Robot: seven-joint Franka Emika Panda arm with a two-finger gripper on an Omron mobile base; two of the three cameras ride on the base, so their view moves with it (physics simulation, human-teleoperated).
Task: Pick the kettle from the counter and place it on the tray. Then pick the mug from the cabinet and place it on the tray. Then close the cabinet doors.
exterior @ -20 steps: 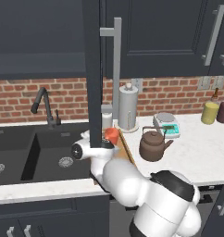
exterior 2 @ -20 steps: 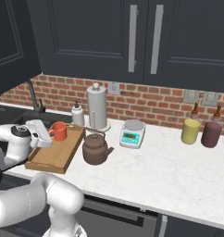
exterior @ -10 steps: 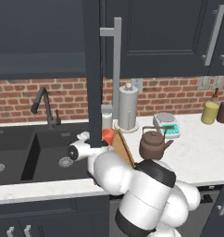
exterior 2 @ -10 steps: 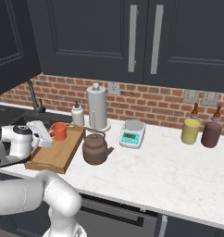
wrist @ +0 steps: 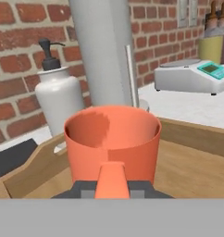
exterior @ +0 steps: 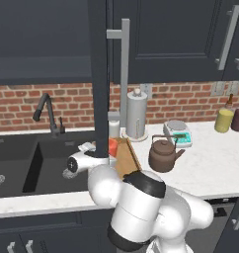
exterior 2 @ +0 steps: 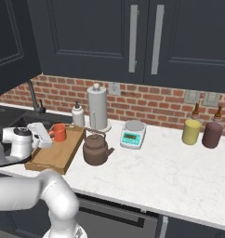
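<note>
The orange-red mug [wrist: 112,139] sits at the wooden tray's [wrist: 197,157] far end, its handle toward the hand. My gripper [wrist: 111,187] is shut on that handle; whether the mug's base touches the wood I cannot tell. From the right base view the mug [exterior 2: 58,132] and gripper [exterior 2: 47,137] are at the tray's [exterior 2: 54,158] back left. The brown kettle [exterior 2: 95,149] stands on the white counter [exterior 2: 170,176], just off the tray's right rim. A cabinet door [exterior: 99,74] stands open, edge-on above the tray, with the dark cabinet [exterior: 42,49] to its left.
Behind the tray stand a white soap dispenser [exterior 2: 77,115] and a paper towel roll [exterior 2: 97,107]. A kitchen scale [exterior 2: 133,135] sits right of the kettle, and a yellow jar [exterior 2: 191,132] and a maroon jar [exterior 2: 212,135] further right. The black sink [exterior: 22,163] lies left.
The arm's elbow has swung closer to the cameras and the wrist has drifted slightly left. The mug stays in the grip at the tray's far end.
</note>
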